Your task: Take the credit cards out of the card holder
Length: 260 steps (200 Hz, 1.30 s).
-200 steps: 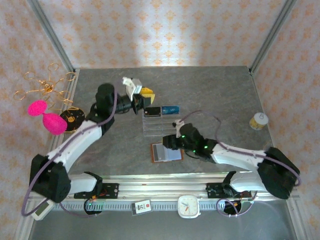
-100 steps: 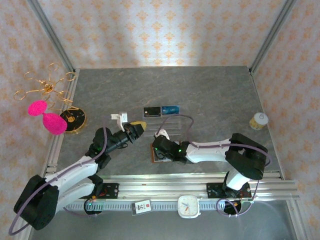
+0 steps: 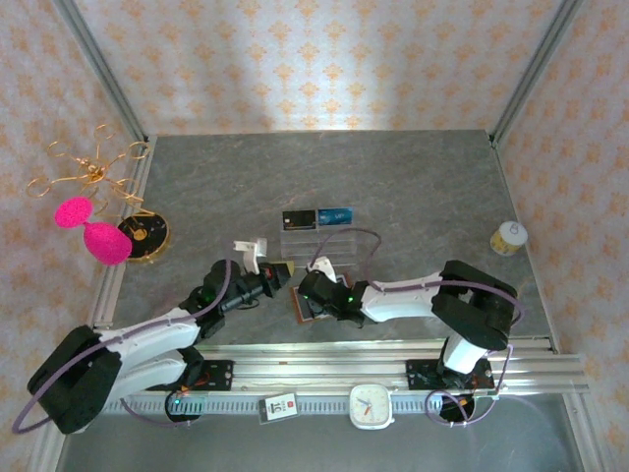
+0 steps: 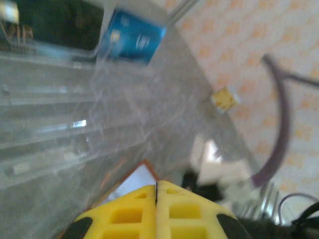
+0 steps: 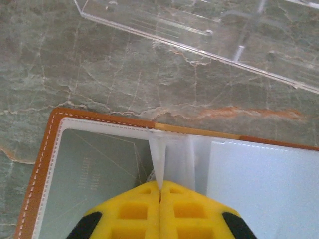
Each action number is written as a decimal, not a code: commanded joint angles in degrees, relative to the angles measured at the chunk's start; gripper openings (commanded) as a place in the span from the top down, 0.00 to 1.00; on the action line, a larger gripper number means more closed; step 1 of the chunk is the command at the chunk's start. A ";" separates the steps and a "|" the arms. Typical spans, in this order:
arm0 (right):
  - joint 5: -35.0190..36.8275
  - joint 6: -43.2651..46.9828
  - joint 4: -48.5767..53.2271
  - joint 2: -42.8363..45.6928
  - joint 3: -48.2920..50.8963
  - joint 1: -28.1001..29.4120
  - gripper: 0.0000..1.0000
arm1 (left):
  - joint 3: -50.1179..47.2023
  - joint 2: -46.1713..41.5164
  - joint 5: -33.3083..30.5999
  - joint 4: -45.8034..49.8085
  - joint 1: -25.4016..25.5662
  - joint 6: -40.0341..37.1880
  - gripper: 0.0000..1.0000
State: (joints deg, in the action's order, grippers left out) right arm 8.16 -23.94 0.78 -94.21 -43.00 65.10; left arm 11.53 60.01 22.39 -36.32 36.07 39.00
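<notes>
Grey marbled tabletop (image 3: 413, 187), walled by orange-patterned paper, is seen from above. Much of the small brown leather folding card holder (image 5: 50, 149) is hidden under the right arm in the overhead view, and its near part is cut off in the right wrist view.

The right gripper (image 5: 159, 191) is shown with its yellow fingers pressed together and a clear pocket's edge pinched at their tips. Its tips are set over the centre fold of the opened holder's pale clear pockets. The left gripper (image 4: 156, 186) is likewise closed but empty, held near one corner of the holder.

Beyond both, a clear plastic compartment tray (image 4: 75, 124) is laid, blurred in the left wrist view. At its far edge the black credit card (image 3: 299, 218) and the bright blue credit card (image 3: 335, 215) are seen side by side, outside the holder. They rest in a slot.
</notes>
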 commanded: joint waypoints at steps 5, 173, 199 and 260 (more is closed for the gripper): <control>0.94 -3.79 -3.32 4.63 3.21 0.23 1.00 | 1.46 4.41 -2.74 2.83 3.63 -0.90 1.00; 3.61 -12.79 -2.19 35.27 19.07 -3.49 0.64 | 18.57 25.59 -6.72 9.02 13.01 -4.40 1.00; -5.02 -5.88 -4.39 29.58 17.35 -3.17 0.65 | 13.39 15.73 -9.69 14.33 8.94 -4.07 1.00; -3.18 -0.11 2.90 10.97 5.47 3.77 0.67 | 6.59 0.31 -14.98 21.28 8.17 -4.59 0.95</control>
State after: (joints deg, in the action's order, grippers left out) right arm 4.45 -27.49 -0.38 -80.64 -34.00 67.11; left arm 19.75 63.09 10.94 -19.73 44.36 35.90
